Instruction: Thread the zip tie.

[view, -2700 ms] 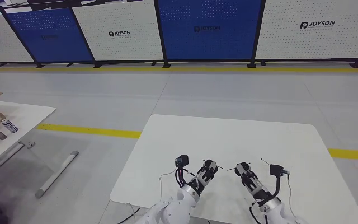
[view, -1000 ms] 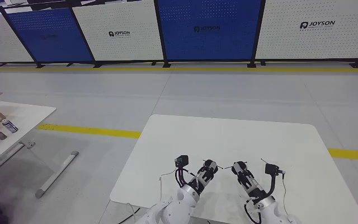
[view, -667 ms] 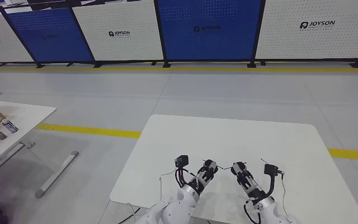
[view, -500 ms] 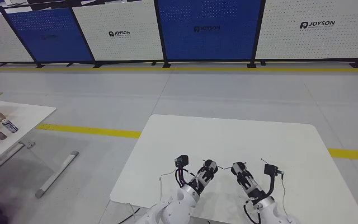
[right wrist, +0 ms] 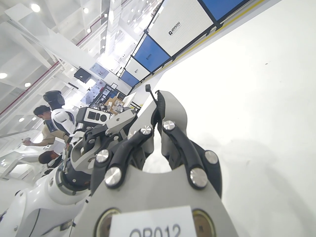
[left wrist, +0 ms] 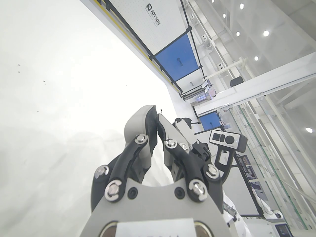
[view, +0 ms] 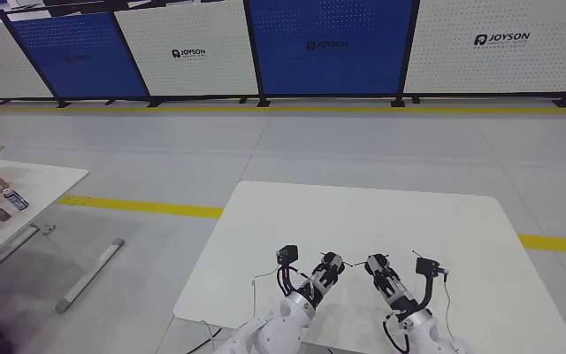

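Note:
A thin black zip tie (right wrist: 148, 87) is pinched in my right gripper (right wrist: 158, 97), which is shut on its strap; the square head sticks out past the fingertips. My left gripper (left wrist: 156, 113) is also shut, with a small black tip (left wrist: 161, 110) of the tie showing just beyond its pads. In the top view the left gripper (view: 337, 260) and right gripper (view: 371, 263) face each other low over the near part of the white table (view: 371, 212), a small gap apart. The right gripper (left wrist: 181, 124) shows just behind the left one in the left wrist view.
The table's near edge runs just behind both arms, and its far half stretches away in front of them. A second white table (view: 35, 190) with a small bottle stands far off at the left. Blue and white partition panels line the back.
My right gripper has shifted toward the left gripper, narrowing the gap between them. The left arm has stayed where it was.

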Robot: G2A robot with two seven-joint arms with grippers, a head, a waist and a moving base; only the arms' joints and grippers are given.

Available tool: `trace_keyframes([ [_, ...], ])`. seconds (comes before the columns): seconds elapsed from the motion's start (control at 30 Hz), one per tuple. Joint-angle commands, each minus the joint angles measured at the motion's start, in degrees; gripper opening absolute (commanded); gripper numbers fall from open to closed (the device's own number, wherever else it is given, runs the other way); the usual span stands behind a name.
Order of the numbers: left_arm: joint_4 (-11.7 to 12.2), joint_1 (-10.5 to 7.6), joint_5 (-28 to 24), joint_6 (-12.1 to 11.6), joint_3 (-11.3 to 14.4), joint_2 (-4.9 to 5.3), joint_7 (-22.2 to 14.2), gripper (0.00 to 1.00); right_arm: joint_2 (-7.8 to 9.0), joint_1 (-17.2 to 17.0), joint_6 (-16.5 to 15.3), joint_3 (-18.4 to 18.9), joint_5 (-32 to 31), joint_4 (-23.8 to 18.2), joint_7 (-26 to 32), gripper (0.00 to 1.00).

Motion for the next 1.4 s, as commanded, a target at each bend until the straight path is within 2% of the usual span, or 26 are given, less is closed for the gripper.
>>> trace_keyframes([
  [0.0, 0.0, 0.0, 0.0, 0.0, 0.0, 0.0, 0.0, 0.0, -0.19, 0.22, 0.23, -0.26, -0.16, 0.2, 0.21, 0.0],
  [0.27, 0.0, 0.0, 0.0, 0.0, 0.0, 0.0, 0.0, 0.0, -0.69, 0.24, -0.63, -0.02, 0.11, 0.89, 0.84, 0.0],
  [0.57, 0.0, 0.0, 0.0, 0.0, 0.0, 0.0, 0.0, 0.0, -0.77, -1.47, -3.83, 2.1, 1.05, 0.91, 0.29, 0.0],
  [1.37, 0.0, 0.0, 0.0, 0.0, 0.0, 0.0, 0.0, 0.0, -2.06, -0.94, -2.93, 2.33, -0.53, 1.75, 1.19, 0.0],
])
